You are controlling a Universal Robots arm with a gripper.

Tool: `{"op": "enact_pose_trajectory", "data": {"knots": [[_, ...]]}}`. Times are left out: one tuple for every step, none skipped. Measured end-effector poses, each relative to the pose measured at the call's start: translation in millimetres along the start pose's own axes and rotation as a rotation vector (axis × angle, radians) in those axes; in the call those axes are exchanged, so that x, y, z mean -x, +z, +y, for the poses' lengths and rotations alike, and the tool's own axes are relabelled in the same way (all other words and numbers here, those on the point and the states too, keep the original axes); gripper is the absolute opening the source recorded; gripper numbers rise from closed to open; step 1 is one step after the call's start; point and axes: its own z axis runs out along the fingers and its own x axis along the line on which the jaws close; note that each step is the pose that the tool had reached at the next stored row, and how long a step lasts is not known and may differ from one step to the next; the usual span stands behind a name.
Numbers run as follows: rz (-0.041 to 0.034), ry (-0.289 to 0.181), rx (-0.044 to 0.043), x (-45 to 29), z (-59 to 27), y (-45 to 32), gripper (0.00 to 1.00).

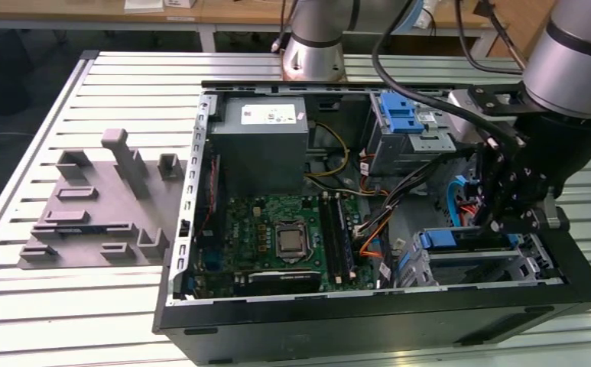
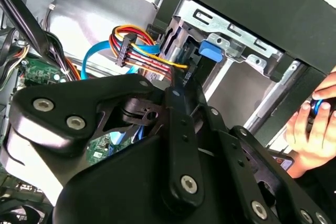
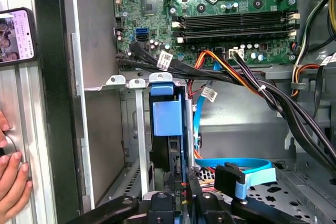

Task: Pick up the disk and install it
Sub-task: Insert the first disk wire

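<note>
The disk (image 3: 167,124) stands edge-on in the metal drive cage (image 3: 137,129) at the case's front corner, blue plastic rail facing the camera in the first wrist view. In the exterior view its blue end (image 1: 456,238) shows at the top of that cage (image 1: 478,267), on the exterior view's right. My gripper (image 1: 501,223) hangs straight over it. Its black fingers (image 3: 195,195) sit close on either side of the disk's dark edge, but my gripper (image 3: 178,195) is part open, not shut on the disk. In the second wrist view the gripper's black linkage (image 2: 173,145) hides the disk.
Open black PC case (image 1: 377,321) on a slatted table. Inside lie a motherboard (image 1: 274,245), a grey power-supply box (image 1: 264,141), a second cage with blue latch (image 1: 402,118) and loose cables (image 3: 252,82). A person's hand (image 2: 312,129) rests outside the case. A grey fixture (image 1: 102,206) lies on the exterior view's left.
</note>
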Motion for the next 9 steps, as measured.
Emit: {"op": "enact_pose_trajectory", "data": {"knots": [[-0.0002, 0.000, 0.0002, -0.1, -0.1, -1.7, 0.24], [-0.0003, 0.000, 0.0004, -0.3, -0.3, -3.5, 0.24], [-0.0002, 0.000, 0.0007, -0.4, -0.4, -5.3, 0.24], [-0.0001, 0.000, 0.0010, -0.6, -0.6, -6.8, 0.24], [-0.0003, 0.000, 0.0014, -0.7, -0.6, -7.7, 0.24], [-0.0005, 0.000, 0.0015, -0.7, -0.7, -7.9, 0.24], [-0.0007, 0.000, 0.0016, -0.7, -0.7, -7.9, 0.24], [-0.0008, 0.000, 0.0016, -0.7, -0.6, -7.9, 0.22], [-0.0008, 0.000, 0.0016, -0.7, -0.7, -7.9, 0.22]]}}
